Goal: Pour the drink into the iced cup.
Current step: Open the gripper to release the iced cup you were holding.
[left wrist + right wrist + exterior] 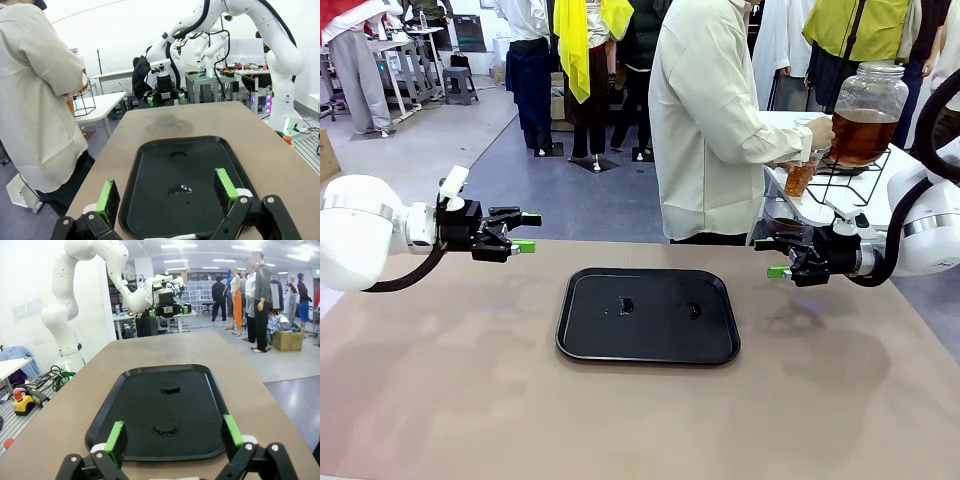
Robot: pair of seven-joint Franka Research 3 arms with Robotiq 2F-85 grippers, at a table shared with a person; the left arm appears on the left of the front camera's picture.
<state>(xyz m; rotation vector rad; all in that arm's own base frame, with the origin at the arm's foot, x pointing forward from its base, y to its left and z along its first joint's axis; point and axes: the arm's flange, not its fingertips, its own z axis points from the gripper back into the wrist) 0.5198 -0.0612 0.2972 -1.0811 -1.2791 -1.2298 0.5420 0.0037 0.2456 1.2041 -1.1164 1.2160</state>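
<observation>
The drink (800, 179) is amber liquid in a clear cup that a person's hand holds at the tap of a large glass jar (866, 112), over a side table at the far right. The iced cup is out of view. My left gripper (527, 232) hovers open above the table's left side, with nothing between its green pads (108, 197). My right gripper (773, 257) hovers open at the right, facing the left one, also with nothing in it. From its own wrist the right gripper (175, 438) looks along the tray.
A black tray (590, 335) with two small wet spots lies at the table's middle, between the grippers. The person in a cream shirt (705, 120) stands at the far edge, turned toward the side table. A black wire stand (855, 180) holds the jar.
</observation>
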